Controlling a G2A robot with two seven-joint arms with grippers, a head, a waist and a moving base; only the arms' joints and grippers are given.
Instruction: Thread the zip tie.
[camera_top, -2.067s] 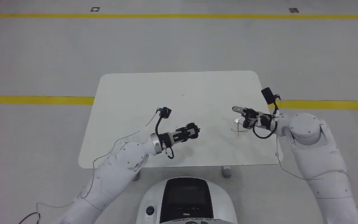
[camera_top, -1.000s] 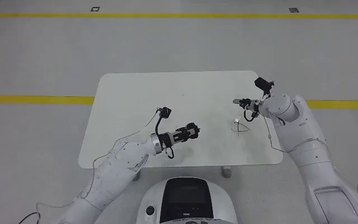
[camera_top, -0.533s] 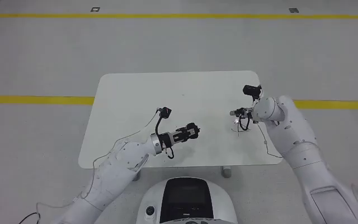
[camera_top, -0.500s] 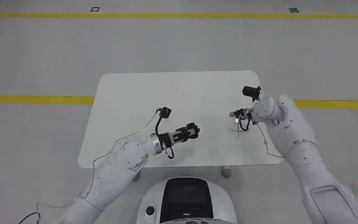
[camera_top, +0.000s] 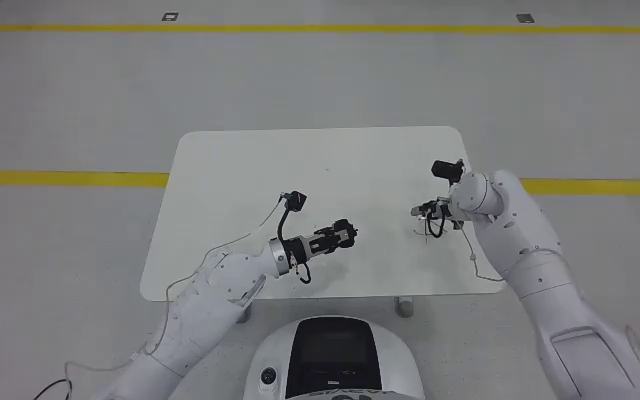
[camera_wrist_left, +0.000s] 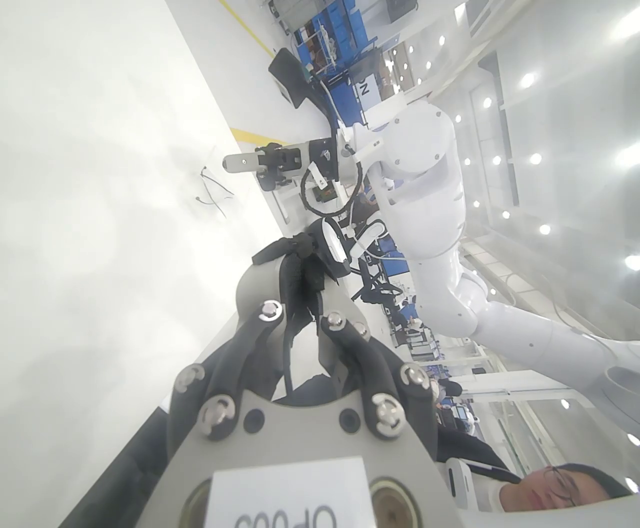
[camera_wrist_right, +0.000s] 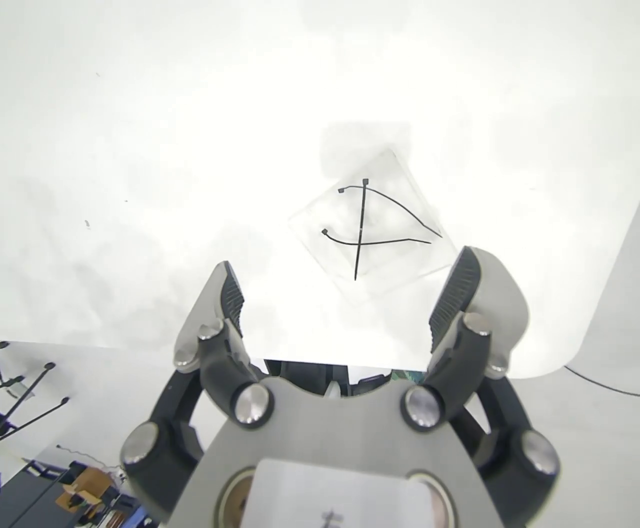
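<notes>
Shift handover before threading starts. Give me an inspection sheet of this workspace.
Surface: white table, rounded corners.
Job's things: three black zip ties, crossing one another, none looped, lying on a clear sheet near the table's right edge.
Clutter: nothing seen.
Grippers: right gripper open, above the zip ties, not touching; left gripper shut, over the table's middle, apart from them.
Cables: black cable looped at the left wrist; thin cable hanging along the right arm.
Surroundings: grey floor with yellow lines.
</notes>
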